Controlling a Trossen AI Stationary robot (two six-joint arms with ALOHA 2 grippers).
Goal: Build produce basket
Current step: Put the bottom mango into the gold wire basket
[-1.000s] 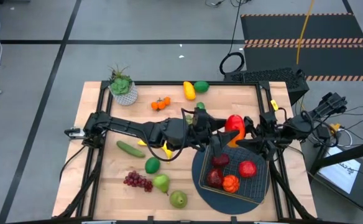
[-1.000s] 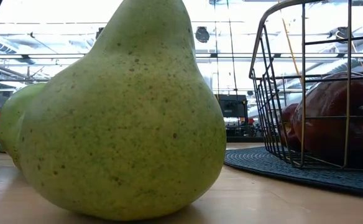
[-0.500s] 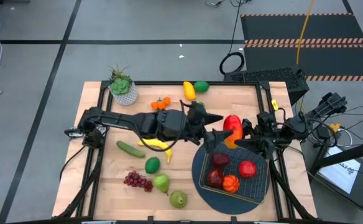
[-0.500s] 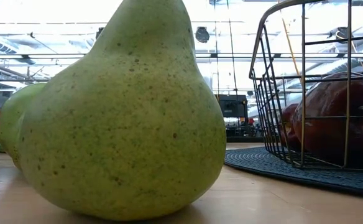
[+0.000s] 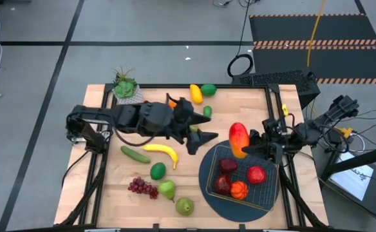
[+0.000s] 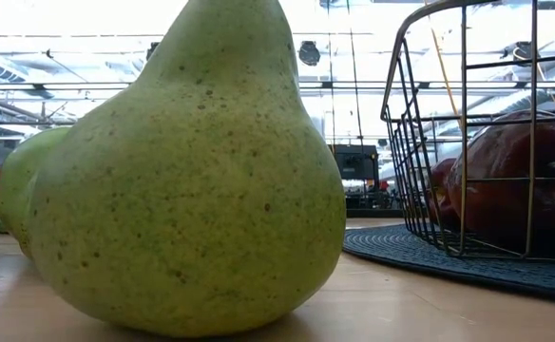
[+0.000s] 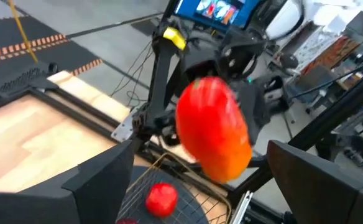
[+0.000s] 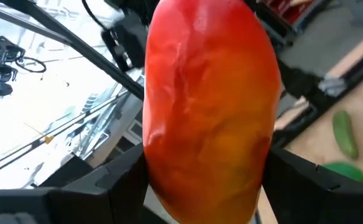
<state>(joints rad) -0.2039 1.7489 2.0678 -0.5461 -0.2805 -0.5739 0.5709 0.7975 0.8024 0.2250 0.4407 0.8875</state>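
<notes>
A red-orange mango point(image 5: 238, 138) hangs over the far left corner of the wire basket point(image 5: 266, 193), with my right gripper point(image 5: 244, 145) shut on it. The basket stands on a round dark mat point(image 5: 204, 177) and holds red apples point(image 5: 255, 174) and an orange fruit point(image 5: 239, 189). My left gripper point(image 5: 203, 139) stands open to the mango's left, apart from it; its wrist view shows the mango point(image 7: 214, 134) beyond the fingers. A banana point(image 5: 161, 151), cucumber point(image 5: 135, 154), lime point(image 5: 158, 171), grapes point(image 5: 143, 187) and two pears point(image 5: 167, 190) lie on the table. My right gripper pinches the mango between its two fingers point(image 8: 101, 180), one on each side of the fruit's body point(image 8: 163, 155). The fingers come about level from the table's right. The mango is lifted clear, above the basket's far left rim.
A potted plant point(image 5: 127, 90) stands at the far left corner. A yellow fruit point(image 5: 196, 94) and a green one point(image 5: 208, 89) lie at the far edge. In the low view a pear point(image 6: 187, 171) fills the foreground beside the basket point(image 6: 468, 133).
My left gripper has drawn away from the mango toward the table's left edge; the mango stays in my right gripper. My right gripper has rolled in place, turning the mango so that it now shows long and orange-sided from above.
</notes>
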